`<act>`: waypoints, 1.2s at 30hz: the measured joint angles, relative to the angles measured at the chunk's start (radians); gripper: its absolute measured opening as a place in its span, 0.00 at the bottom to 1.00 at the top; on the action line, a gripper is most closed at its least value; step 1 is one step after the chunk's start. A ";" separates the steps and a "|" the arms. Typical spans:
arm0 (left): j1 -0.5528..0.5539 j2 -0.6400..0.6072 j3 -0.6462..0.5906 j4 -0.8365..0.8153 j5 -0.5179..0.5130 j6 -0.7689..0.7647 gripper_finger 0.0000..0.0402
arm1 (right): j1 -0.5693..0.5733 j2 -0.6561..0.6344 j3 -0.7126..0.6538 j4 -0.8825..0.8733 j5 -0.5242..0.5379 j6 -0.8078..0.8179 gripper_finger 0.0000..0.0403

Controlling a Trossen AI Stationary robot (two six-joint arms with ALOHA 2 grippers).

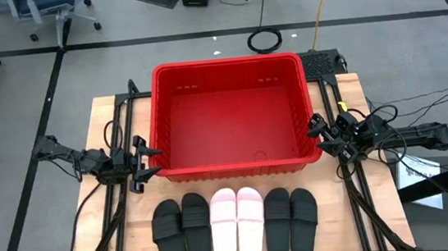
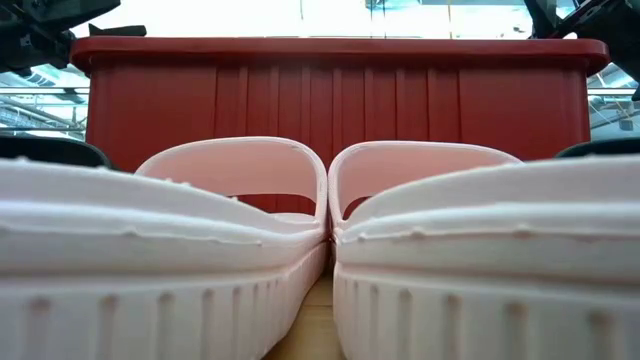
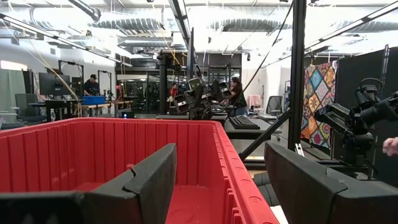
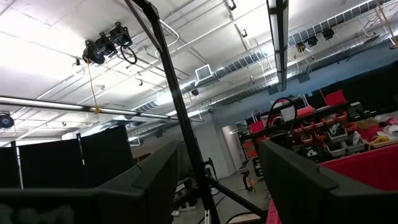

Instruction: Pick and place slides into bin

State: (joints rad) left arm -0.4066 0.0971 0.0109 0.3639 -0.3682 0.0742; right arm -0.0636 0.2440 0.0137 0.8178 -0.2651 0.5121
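The slides lie in a tidy row of six on the desk, just in front of the bin: black pairs outside, the pink pair between them. Each lies flat, its long axis running toward the bin, so I judge a grasp across the strap suits best. My left end effector waits beside the bin's left wall, fingers spread; my right end effector waits at the right wall, also spread. The bin holds nothing yet.
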 joint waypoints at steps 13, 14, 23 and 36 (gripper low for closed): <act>0.000 0.000 0.000 0.000 0.000 0.000 0.62 | 0.000 0.000 0.000 0.000 0.000 0.000 0.52; 0.000 0.000 0.000 0.000 0.000 0.000 0.62 | 0.000 0.000 0.000 0.000 0.000 0.000 0.52; 0.000 0.000 0.000 0.000 0.000 0.000 0.62 | 0.000 0.000 0.000 0.000 0.000 0.000 0.52; 0.000 0.001 -0.001 0.117 0.000 -0.114 0.62 | 0.000 0.000 0.000 0.000 0.000 0.000 0.52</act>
State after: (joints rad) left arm -0.4068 0.0982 0.0097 0.4810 -0.3679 -0.0403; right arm -0.0635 0.2442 0.0138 0.8179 -0.2649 0.5121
